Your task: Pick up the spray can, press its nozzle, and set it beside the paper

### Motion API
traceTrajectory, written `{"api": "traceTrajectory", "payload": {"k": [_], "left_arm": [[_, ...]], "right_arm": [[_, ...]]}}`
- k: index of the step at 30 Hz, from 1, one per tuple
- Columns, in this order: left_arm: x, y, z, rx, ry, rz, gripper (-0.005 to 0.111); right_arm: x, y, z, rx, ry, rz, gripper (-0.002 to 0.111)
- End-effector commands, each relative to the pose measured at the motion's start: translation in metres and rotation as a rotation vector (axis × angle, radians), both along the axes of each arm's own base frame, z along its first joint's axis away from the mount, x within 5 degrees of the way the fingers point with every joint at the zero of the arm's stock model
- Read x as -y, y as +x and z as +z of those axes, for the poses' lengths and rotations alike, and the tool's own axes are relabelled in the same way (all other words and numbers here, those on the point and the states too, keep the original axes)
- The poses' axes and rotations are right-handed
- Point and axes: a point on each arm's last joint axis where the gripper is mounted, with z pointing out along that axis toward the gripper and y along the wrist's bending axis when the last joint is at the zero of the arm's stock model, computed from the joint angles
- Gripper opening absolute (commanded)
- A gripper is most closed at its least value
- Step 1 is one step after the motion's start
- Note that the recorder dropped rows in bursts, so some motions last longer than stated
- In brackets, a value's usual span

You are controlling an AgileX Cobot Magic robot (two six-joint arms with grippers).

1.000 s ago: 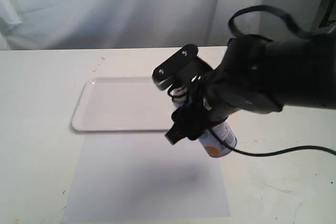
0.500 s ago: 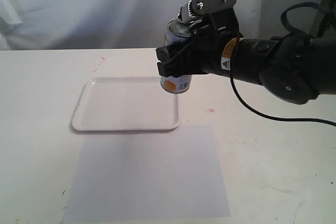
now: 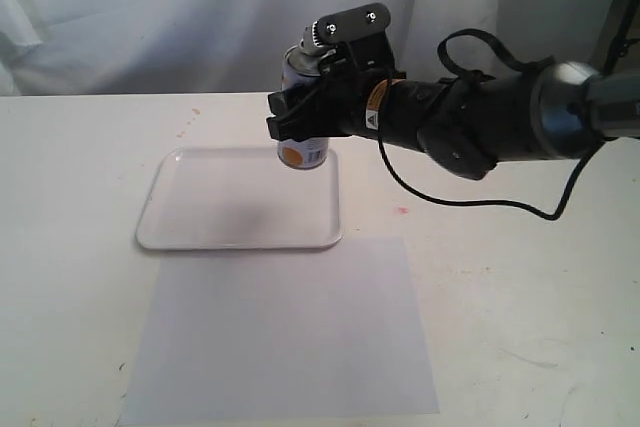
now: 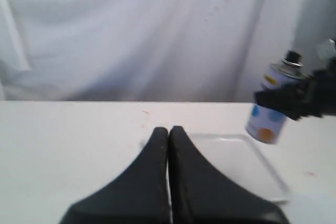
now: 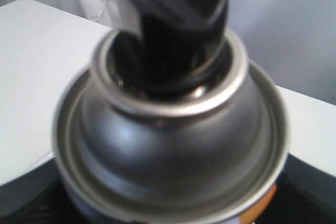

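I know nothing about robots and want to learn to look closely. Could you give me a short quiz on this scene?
1. True or false: the right fingers hold the can.
2. The left fingers are: A open, B shut, C gripping something.
3. Which black part tops the can?

Key: 1 true. 2 B. 3 the nozzle.

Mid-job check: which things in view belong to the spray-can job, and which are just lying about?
Part of the job:
- spray can, held in the air by the right gripper
- nozzle on the can's top
- paper, flat on the table
- white tray

Just lying about:
- left gripper, shut on nothing, idle
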Motion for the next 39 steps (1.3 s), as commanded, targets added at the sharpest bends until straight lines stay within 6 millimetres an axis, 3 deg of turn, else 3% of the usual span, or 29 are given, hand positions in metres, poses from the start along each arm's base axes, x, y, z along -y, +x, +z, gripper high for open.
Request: {"api": "traceTrajectory", "payload": {"k": [1,5,20,30,39], "left_arm": [[-0.01,0.002,0.004,0.07,0.098,0.107,0.0],[-0.007,0.002,-0.003,0.02,0.102,0.068,0.0],[-0.01,0.009,-0.039,-0.053,-0.013,0.098,0.0],[-0.01,0.009,-0.039,-0.047,-0.019,0.102,0.0],[-0.011,0.009,-0.038,-0.041,-0.019,0.109,0.0]], "right_arm": [[-0.004,0.002,0.011,0.075,0.029,0.046,0.0],[-0.007,0.001,0.009,0.108,0.011,0.093,0.0],[-0.019,0.019,-0.041,0.1,0.07,0.137,0.0],[-0.025,0.047,-0.04,0.066,-0.063,0.077,0.0],[-0.028,0.046,-0.062,0.003,-0.043,0.099,0.0]]}}
